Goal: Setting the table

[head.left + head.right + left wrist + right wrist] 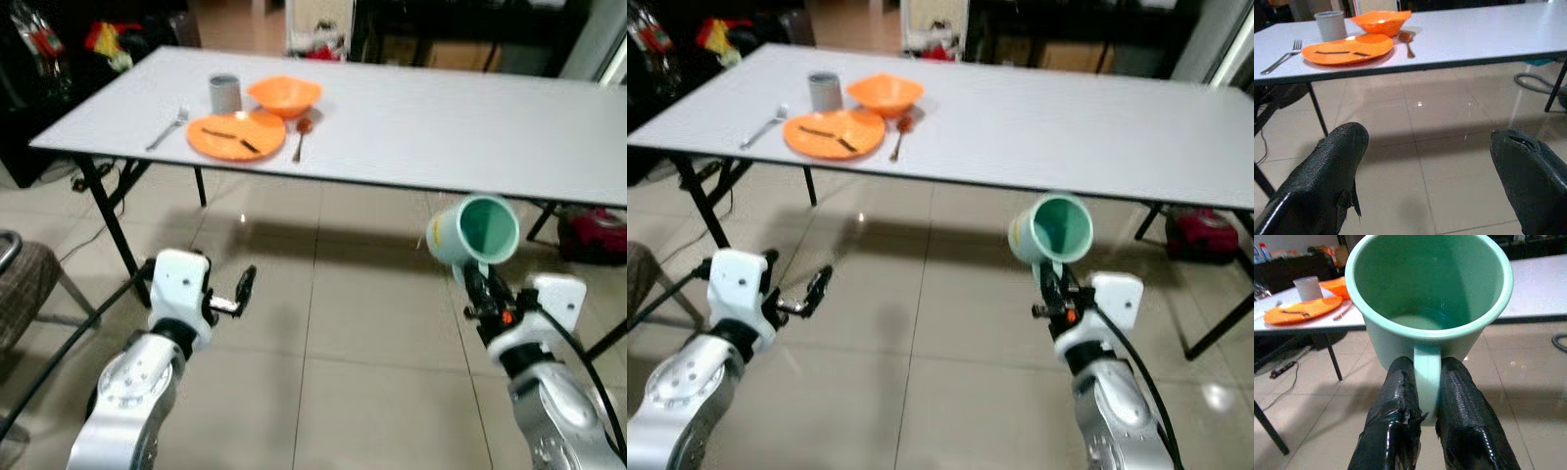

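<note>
Right gripper (1426, 396) is clamped on the handle of a pale green mug (477, 232), one black finger pressed to each side of it. The mug is carried in the air, tipped so its open mouth faces back toward the head camera, and its rim sits just short of the table's near edge, above tabletop height. Beyond it the white table (441, 127) stretches wide and bare on this side, plenty of open surface straight ahead of the mug.

Left gripper (1425, 161) hangs high over the tiled floor (323, 333) with its fingers spread wide apart, nothing between them. Ahead of it and on the table's far-left end is the place setting: an orange plate (236, 135) near the front edge with two dark sticks lying on it, a fork (168, 128) just beside the plate on the outer side, a spoon (300, 135) on the inner side, an orange bowl (283, 95) behind, and a grey cup (224, 93) beside the bowl. Folding table legs (113, 211) stand under that corner. A red object (593, 235) sits on the floor past the right arm.
</note>
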Robot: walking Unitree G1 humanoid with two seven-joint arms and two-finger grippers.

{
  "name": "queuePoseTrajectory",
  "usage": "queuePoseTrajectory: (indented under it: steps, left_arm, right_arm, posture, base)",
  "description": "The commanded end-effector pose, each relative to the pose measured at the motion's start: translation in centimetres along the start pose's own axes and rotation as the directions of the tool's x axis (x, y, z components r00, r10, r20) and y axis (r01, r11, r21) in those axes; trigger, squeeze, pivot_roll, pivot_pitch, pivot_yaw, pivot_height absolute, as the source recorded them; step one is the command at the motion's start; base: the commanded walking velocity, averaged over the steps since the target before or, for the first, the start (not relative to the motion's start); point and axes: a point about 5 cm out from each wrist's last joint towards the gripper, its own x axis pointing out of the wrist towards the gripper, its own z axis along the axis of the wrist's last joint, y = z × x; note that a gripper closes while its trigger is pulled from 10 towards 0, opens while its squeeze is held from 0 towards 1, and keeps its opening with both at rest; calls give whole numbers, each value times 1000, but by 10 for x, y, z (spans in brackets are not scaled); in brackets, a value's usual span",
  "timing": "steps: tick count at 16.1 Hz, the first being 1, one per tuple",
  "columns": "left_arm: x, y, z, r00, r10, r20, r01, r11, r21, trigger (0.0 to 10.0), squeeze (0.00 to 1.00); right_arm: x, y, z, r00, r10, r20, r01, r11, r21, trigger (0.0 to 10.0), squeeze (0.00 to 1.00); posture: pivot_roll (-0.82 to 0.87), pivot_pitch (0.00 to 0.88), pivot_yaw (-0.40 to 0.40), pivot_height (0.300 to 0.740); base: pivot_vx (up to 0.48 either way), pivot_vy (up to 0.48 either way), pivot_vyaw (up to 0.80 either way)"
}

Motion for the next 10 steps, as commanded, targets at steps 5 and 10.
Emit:
queuePoseTrajectory:
  steps: [5,10]
  left_arm:
    - [3,-1,0,1000,-7,20,7,1000,-8,10000,0]
    - [4,0,-2,1000,2,25,-1,1000,-17,10000,0]
  right_arm:
    - [5,1,8,1000,3,23,-3,1000,-9,10000,0]
    - [5,-1,7,1000,-9,21,9,1000,-7,10000,0]
  posture:
    - [15,0,-26,740]
    - [15,0,-27,740]
  base:
    - [215,0,0]
    - [277,0,0]
